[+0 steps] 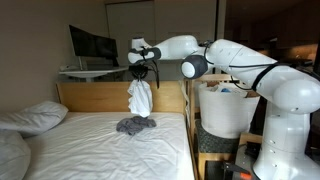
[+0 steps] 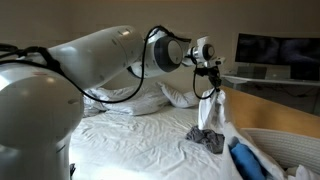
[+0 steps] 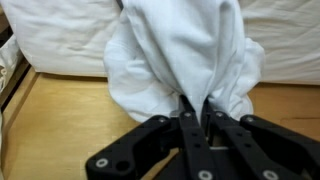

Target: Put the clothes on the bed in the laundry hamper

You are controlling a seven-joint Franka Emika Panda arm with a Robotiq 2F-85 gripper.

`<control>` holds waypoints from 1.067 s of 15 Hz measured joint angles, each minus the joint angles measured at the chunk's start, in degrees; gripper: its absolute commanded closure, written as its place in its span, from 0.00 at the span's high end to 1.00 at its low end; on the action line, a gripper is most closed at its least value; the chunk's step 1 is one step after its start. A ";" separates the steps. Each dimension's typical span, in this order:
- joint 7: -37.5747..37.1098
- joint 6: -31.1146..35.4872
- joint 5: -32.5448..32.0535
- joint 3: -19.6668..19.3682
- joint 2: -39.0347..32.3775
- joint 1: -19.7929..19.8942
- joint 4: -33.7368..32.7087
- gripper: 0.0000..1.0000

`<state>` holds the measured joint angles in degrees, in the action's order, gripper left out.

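While the gripper (image 3: 196, 115) is filling the bottom of the wrist view, its jaws are pinching one white garment (image 3: 180, 50), which is bunching just above the fingertips at the centre of the frame. In an exterior view this garment is hanging over the bed (image 1: 90, 150), directly above a second, grey garment (image 1: 135, 125) lying on the sheet. One white laundry hamper (image 1: 225, 115) is standing at centre right, beside the bed; a blue cloth and some white cloth are showing inside it.

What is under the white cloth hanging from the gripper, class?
A gray cloth lies crumpled on the bed beneath the white cloth. Whether the two touch cannot be told. In the wrist view the white cloth fills the middle and the gray one does not show.
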<state>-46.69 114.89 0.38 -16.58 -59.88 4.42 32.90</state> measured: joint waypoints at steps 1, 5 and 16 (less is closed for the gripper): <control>-2.07 2.40 0.32 0.00 -0.46 0.01 0.00 0.03; -10.22 10.88 0.51 -0.05 -2.16 0.01 0.00 0.11; -1.09 8.93 2.60 3.79 -0.14 3.28 0.17 0.03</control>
<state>-47.78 123.82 2.97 -12.78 -60.02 7.70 33.07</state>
